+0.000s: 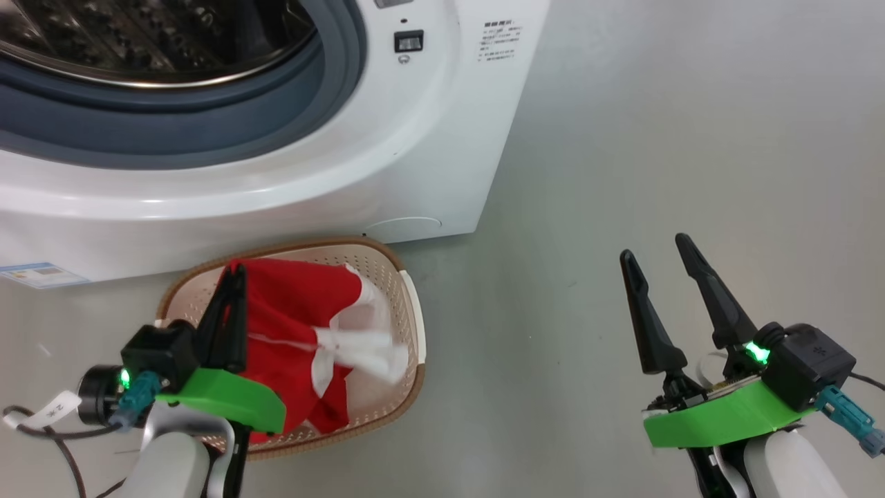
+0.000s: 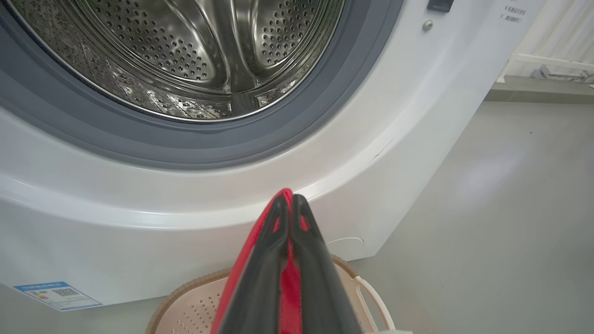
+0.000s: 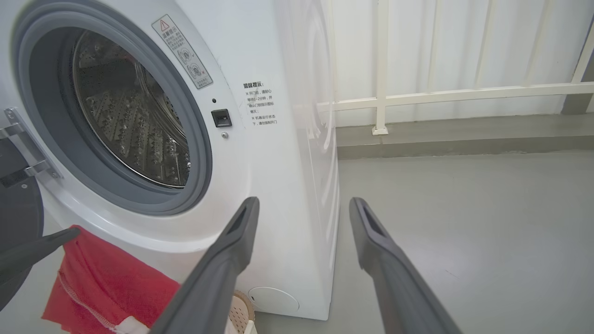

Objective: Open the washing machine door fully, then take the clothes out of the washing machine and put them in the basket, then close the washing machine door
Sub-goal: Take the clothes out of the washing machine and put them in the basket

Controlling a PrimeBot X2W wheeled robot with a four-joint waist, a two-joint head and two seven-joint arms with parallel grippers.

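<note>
The left jaws and right jaws are each 2 long, matte black fingers point(image 1: 713, 297) tapering to points, with a slot-like hollow near each tip. Each pair is mounted on a bright green plastic plate point(image 1: 719, 418) above a pale grey forearm point(image 1: 788, 463). A boxy black camera housing point(image 1: 812, 370) sits at each wrist, with a small green light point(image 1: 757, 353) beside it. A teal connector point(image 1: 850, 415) plugs in there, near a thin black cable point(image 1: 869, 380). The left cable carries a white tag point(image 1: 52, 408) with printed letters.

Grey floor point(image 1: 657, 138) under basket point(image 1: 413, 387), washing machine point(image 1: 429, 138)
</note>
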